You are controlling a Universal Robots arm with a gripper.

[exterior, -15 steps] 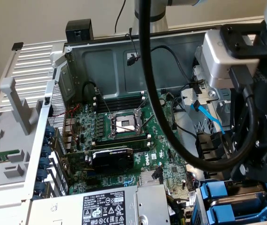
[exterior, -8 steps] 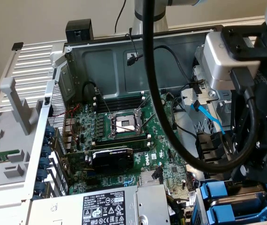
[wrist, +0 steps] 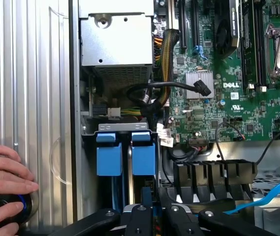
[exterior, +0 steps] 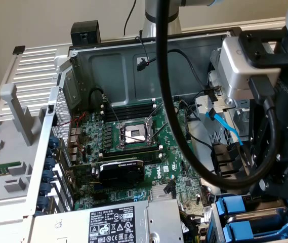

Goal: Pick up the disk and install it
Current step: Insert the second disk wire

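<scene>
Jaws squeezed almost shut, at the near edge of the wrist view, right over the mouth of the drive bay [wrist: 125,127]. Hard to tell whether touching anything or pinching anything.

Inside the drive bay, two blue-fronted carriers, side by side and close together. Nearest the jaws, the disk [wrist: 143,157], pushed down into its slot, blue front facing out. Just beside it, the other blue carrier [wrist: 108,157], in its own slot.

All of this inside the big open computer case [exterior: 133,55], lying on its side. Also in the case: the silver power box [wrist: 115,44] next to the drive bay, with yellow and black wires [wrist: 165,54] coming out of it. Beyond that, the green board [wrist: 213,98], flat on the floor of the case. On the board, a black card [exterior: 121,172] and a shiny square chip socket [exterior: 133,134].

Near the jaws, a bright blue cable [wrist: 272,194], inside the case, apart from the bay.

Outside the case, on the ridged silver panel [wrist: 26,73], a person's hand [wrist: 4,182], fingers on a dark round knob with a blue ring [wrist: 7,206].
</scene>
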